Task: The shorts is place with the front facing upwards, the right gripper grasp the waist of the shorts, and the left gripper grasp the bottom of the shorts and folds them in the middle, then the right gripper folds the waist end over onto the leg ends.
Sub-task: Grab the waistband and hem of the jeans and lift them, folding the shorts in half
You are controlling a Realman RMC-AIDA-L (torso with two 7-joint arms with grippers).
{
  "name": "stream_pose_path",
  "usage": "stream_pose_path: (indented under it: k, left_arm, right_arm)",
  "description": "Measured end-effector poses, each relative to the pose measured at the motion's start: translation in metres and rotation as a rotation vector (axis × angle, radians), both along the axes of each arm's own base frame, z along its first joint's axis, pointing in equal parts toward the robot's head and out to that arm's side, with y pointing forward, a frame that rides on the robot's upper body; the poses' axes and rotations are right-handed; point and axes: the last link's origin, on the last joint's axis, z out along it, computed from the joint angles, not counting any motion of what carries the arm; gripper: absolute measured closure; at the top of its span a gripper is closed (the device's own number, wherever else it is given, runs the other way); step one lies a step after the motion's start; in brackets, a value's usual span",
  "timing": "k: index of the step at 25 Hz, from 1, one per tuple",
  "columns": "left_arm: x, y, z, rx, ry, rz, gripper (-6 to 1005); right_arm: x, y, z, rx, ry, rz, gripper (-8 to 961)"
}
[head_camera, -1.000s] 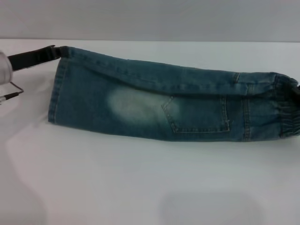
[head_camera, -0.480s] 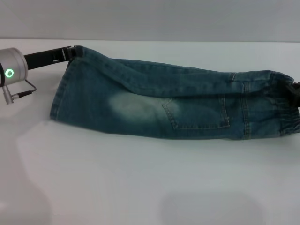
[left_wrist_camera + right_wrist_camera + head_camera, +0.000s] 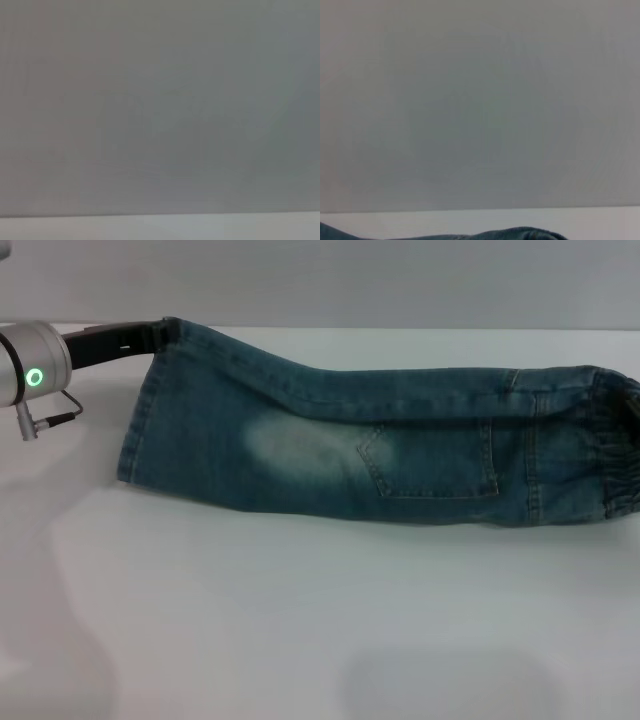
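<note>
One shorts [image 3: 380, 445], left hand [image 3: 160, 335] seemingly gripping hem

Folded shorts [image 3: 380, 445] stretch across the table [image 3: 320, 620] through the middle of the head view, leg hems [image 3: 140, 415] at the left, waistband [image 3: 615, 455] at the right edge, the left gripper [image 3: 160, 335] touching the hems' far corner in the upper left.
</note>
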Motion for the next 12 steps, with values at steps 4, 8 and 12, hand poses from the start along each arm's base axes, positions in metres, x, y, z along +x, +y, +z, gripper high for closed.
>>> stream_pose_path:
  k: [4, 8, 12]
  left_arm:
    - [-0.003, 0.003, 0.001, 0.029, 0.013, 0.021, 827]
    - [-0.003, 0.006, 0.000, 0.040, 0.022, 0.033, 825]
    - [-0.005, 0.008, -0.002, 0.053, 0.027, 0.057, 823]
  right_arm:
    - [0.003, -0.001, -0.005, 0.014, -0.011, -0.007, 866]
    - [0.006, -0.002, -0.012, 0.014, -0.027, -0.023, 860]
    - [0.007, -0.002, -0.016, 0.018, -0.032, -0.038, 855]
